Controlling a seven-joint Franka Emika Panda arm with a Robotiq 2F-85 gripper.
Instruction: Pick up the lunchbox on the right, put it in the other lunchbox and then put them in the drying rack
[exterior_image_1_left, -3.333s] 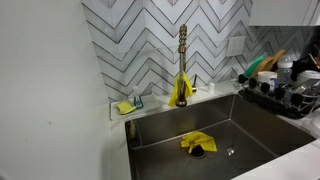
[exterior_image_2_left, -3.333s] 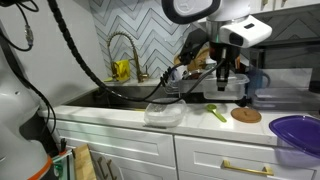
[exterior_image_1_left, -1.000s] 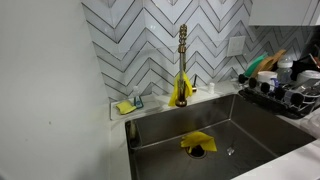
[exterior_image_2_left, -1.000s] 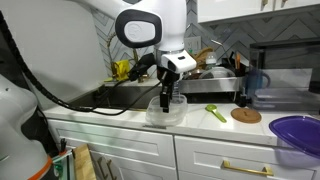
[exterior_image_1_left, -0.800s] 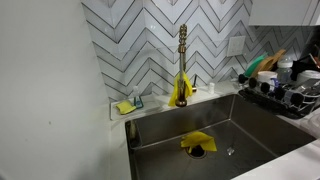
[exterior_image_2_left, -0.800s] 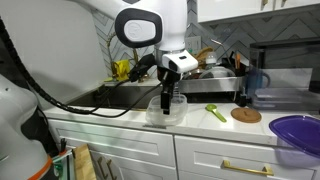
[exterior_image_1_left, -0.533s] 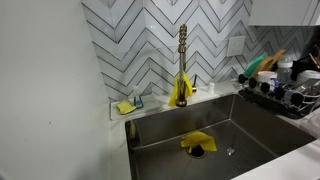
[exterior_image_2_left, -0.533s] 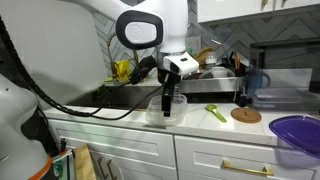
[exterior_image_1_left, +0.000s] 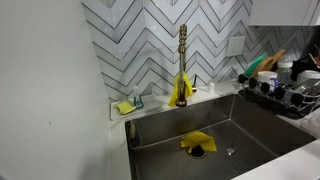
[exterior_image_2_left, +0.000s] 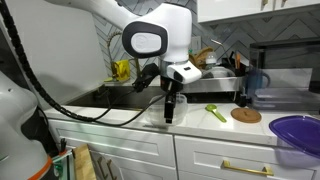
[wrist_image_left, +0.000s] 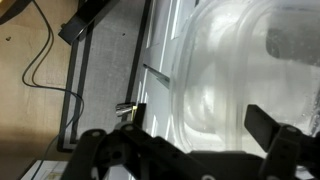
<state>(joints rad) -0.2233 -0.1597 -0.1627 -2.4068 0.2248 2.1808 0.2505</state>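
A clear plastic lunchbox stands on the white counter by the sink, and it looks like one nested inside the other, though I cannot tell the two apart. My gripper hangs just over its right part, pointing down. In the wrist view the gripper is open. Its dark fingers stand wide apart with the clear lunchbox under them, and nothing is held. The black wire drying rack stands full of dishes beside the sink, and the same drying rack shows behind the arm.
A green utensil, a round brown lid and a purple bowl lie on the counter to the right. The steel sink holds a yellow cloth below the brass faucet. A sponge holder sits by the wall.
The jaws have opened wide and let go of the lunchbox. The arm has shifted slightly right and the gripper has come down lower.
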